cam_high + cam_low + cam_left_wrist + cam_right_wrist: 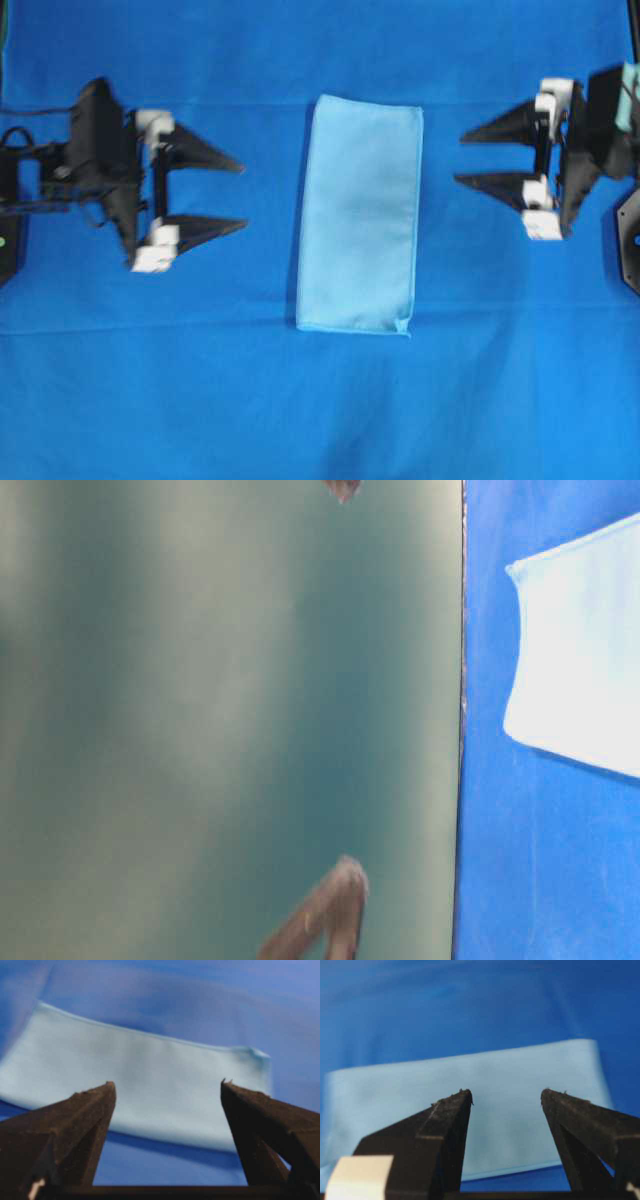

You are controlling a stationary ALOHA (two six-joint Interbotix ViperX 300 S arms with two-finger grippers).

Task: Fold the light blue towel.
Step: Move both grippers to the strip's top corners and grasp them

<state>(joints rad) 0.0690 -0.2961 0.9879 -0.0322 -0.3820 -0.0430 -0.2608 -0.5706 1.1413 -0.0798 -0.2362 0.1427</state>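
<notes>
The light blue towel point(360, 215) lies flat in the middle of the table as a tall narrow rectangle, folded once. It also shows in the left wrist view point(140, 1085), the right wrist view point(485, 1090) and at the right edge of the table-level view point(580, 650). My left gripper point(243, 195) is open and empty, left of the towel with a gap between. My right gripper point(460, 157) is open and empty, right of the towel and apart from it. Both point their jaws at the towel.
A large deep royal-blue cloth point(320, 400) covers the whole table under the towel. In the table-level view a blurred grey-green surface point(220, 720) fills the left side.
</notes>
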